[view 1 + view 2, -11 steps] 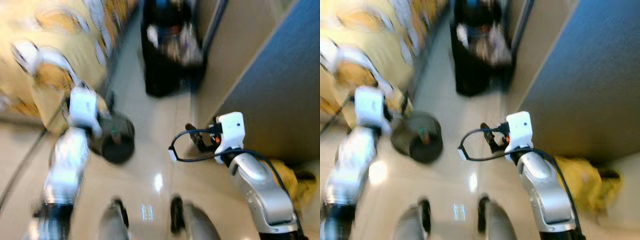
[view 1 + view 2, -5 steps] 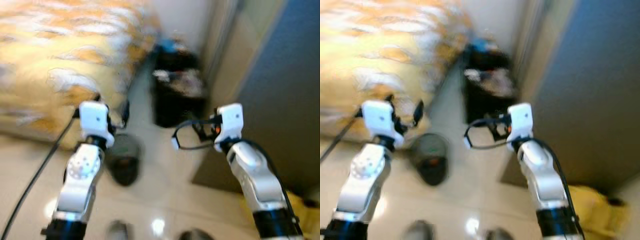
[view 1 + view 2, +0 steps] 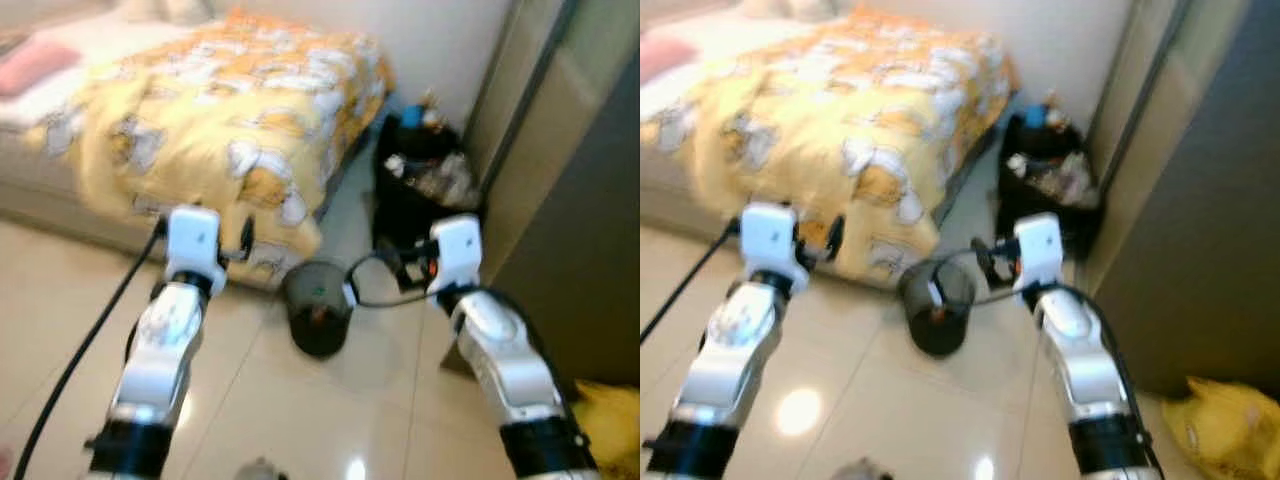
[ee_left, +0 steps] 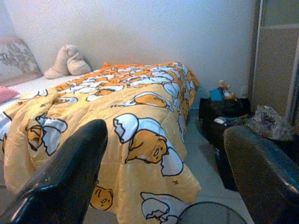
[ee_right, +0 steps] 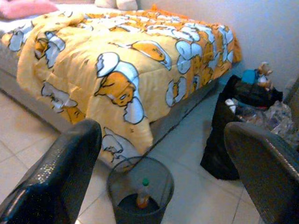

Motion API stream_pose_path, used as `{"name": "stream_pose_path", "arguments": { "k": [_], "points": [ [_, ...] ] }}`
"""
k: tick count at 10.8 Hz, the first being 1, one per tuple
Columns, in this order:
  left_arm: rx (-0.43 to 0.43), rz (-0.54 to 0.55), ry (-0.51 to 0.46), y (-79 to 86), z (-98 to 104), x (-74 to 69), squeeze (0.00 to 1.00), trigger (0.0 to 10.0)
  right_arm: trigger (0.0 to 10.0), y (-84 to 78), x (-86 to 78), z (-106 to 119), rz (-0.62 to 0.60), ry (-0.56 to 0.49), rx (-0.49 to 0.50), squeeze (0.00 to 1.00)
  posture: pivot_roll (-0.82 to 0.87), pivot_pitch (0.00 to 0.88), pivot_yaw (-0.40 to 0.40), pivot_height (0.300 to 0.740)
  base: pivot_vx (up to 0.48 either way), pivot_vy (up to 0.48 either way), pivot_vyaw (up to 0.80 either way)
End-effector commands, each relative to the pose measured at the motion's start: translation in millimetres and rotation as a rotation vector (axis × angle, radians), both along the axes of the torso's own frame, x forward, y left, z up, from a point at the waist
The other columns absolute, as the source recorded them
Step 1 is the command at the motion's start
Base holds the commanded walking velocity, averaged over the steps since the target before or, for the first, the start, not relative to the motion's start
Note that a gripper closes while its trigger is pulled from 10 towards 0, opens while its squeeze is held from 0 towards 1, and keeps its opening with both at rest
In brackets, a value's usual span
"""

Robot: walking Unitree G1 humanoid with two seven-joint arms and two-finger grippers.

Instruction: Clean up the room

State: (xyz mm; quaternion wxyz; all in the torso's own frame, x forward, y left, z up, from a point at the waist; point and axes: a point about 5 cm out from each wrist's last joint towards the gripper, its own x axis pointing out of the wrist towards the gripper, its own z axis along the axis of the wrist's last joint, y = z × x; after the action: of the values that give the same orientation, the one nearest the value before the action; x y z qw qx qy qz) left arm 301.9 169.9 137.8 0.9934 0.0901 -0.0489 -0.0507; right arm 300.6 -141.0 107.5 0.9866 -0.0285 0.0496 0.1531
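Both grippers are held forward with fingers spread, grasping nothing: left gripper [image 4: 163,172], right gripper [image 5: 159,172]. The mesh bin [image 5: 140,189] stands on the floor beside the bed [image 3: 230,110], holding 1 bottle [image 5: 143,193].

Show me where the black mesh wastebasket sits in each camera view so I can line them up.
Left eye view: wastebasket on the floor between the two arms, at the bed's foot corner.
Right eye view: wastebasket, left of the right arm.
Left wrist view: just its rim at the bottom edge.
Right wrist view: wastebasket between the fingers, a bottle inside.
Shared landmark: the yellow quilt hanging above it.
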Motion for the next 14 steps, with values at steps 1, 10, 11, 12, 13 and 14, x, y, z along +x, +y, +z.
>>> {"name": "stream_pose_path", "arguments": {
  "k": [1, 10, 11, 12, 13, 14],
  "points": [
    [0.002, -0.013, 0.009, -3.5, -0.6, 1.5, 0.0, 10.0, 10.0, -2.3, 3.8, 8.9, -0.011, -0.043, -0.014, 0.0, -0.15, 0.0, -0.026, 0.74, 0.0, 0.0, 0.0],
    [-0.036, 0.039, 0.061, 1.0, -5.0, 11.7, 0.0, 10.0, 10.0, -2.1, 1.2, 4.7, -0.004, -0.047, -0.022, 0.0, -0.16, 0.0, -0.02, 0.74, 0.244, 0.203, 0.0],
    [-0.042, 0.045, 0.073, 2.9, -6.7, 11.9, 0.0, 10.0, 10.0, -2.8, 1.0, 4.0, -0.006, -0.047, -0.022, 0.0, -0.16, 0.0, -0.02, 0.74, 0.311, 0.364, 0.0],
    [-0.041, 0.052, 0.081, 4.7, -8.5, 12.3, 0.0, 10.0, 10.0, -3.1, 0.9, 3.7, -0.007, -0.046, -0.023, 0.0, -0.16, 0.0, -0.021, 0.74, 0.307, 0.371, 0.0],
    [-0.049, 0.06, 0.088, 6.6, -9.7, 12.9, 0.0, 10.0, 10.0, -3.4, 1.8, 3.5, -0.009, -0.045, -0.02, 0.0, -0.16, 0.0, -0.021, 0.74, 0.315, 0.364, 0.0],
    [-0.049, 0.062, 0.089, 7.1, -10.1, 13.0, 0.0, 10.0, 10.0, -3.2, 1.8, 3.2, -0.01, -0.045, -0.015, 0.0, -0.15, 0.0, -0.019, 0.74, 0.311, 0.364, 0.0]
  ]
}}
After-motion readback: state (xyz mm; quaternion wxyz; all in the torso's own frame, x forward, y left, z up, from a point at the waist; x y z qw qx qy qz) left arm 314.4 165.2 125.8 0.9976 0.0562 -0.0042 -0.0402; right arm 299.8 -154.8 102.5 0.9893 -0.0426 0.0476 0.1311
